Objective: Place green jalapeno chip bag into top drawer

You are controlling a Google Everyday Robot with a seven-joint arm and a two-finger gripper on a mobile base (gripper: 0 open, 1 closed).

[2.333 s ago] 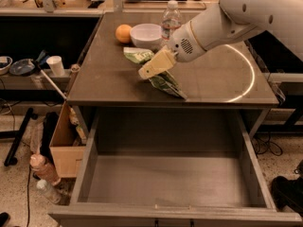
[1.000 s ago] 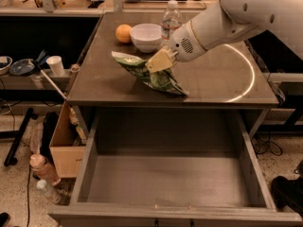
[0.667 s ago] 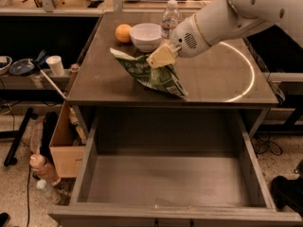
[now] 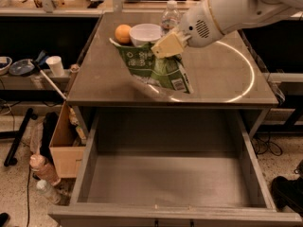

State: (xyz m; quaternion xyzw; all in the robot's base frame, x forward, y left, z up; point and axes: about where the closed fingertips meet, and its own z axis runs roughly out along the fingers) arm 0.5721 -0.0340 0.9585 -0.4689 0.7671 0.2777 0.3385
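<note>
This looks like a robotics lab or test workshop rather than a home. A grey metal tabletop sits over an open top drawer. The hard floor is speckled, with loose cables on it and a cardboard box beside the table. Cluttered workbenches stand behind. A white robot arm's gripper (clamped on the green jalapeno chip bag) hangs over the tabletop.

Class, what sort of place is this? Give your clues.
Probably a robotics lab or workshop: a white robot arm's gripper, over the grey metal table, grips a crinkled green chip bag; cluttered workbenches stand behind; a cardboard box sits on the floor.
</note>
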